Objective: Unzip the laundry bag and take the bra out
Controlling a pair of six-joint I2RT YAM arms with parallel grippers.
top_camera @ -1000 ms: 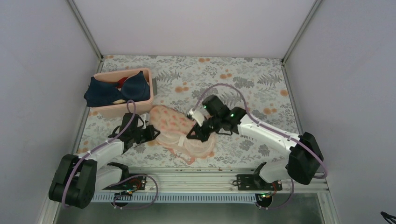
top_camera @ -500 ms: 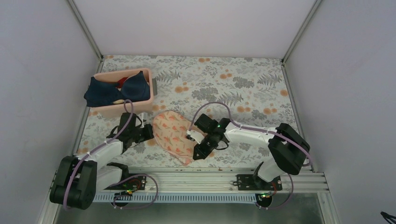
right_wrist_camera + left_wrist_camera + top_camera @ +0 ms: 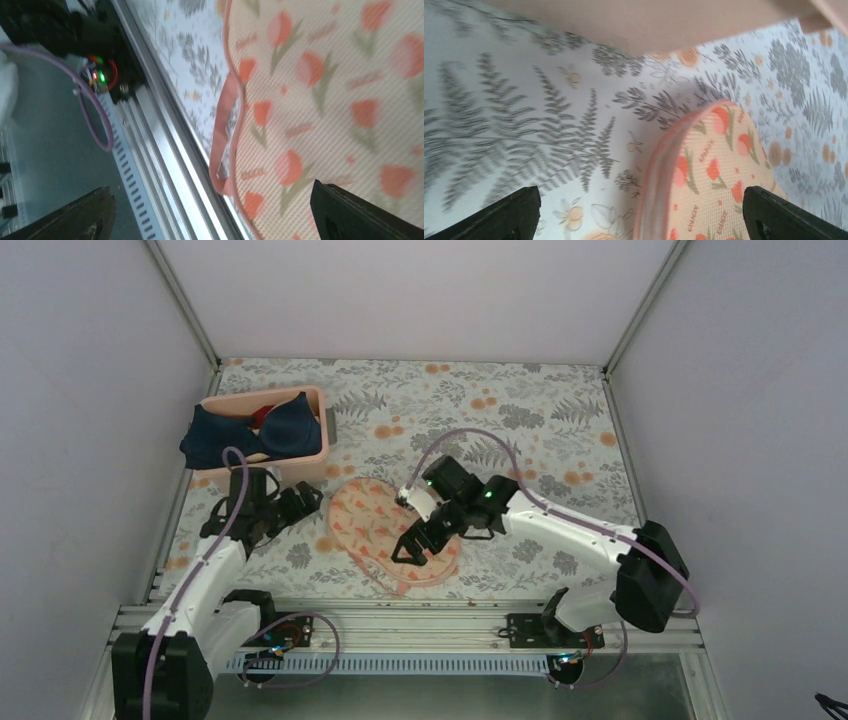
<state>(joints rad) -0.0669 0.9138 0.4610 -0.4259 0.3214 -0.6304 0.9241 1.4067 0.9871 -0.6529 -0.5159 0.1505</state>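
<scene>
Laundry bag (image 3: 375,525) flat on the flowered table (image 3: 560,430), one spread claw on either side.

The bag lies near the table's front edge, its pink edging close to the metal rail; bare cloth stretches behind it and to the right. The pink bin (image 3: 300,468) sits at the far left holding the bra (image 3: 290,425), close to the bag. The right gripper (image 3: 412,548) hangs over the bag's near right part, jaws wide and empty. The left gripper (image 3: 305,502), also wide and empty, faces the bag's rounded left end, just in front of the bin.
</scene>
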